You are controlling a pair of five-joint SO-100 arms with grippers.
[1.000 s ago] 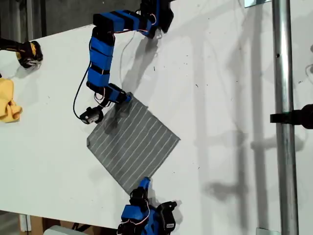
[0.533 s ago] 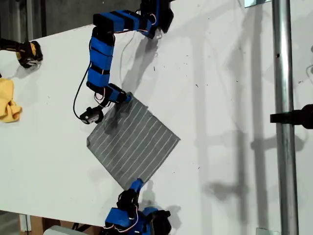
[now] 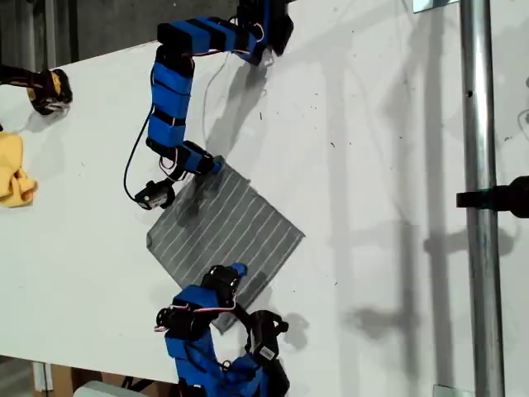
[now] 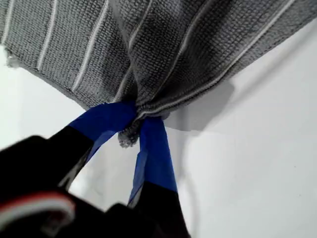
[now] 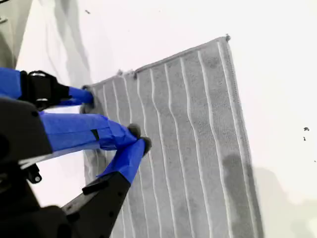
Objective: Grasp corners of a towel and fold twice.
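At the exterior view's left edge the yellow cloth (image 3: 14, 169) lies as it did a second ago. My first gripper (image 4: 132, 125) has not moved: its jaws stay clamped on the far corner (image 4: 141, 106) of the towel (image 3: 227, 227), which lies flat mid-table. My second gripper (image 5: 138, 141), at the near corner a second ago, has swung in over the striped cloth. Its tips are pressed together; no fabric is between them.
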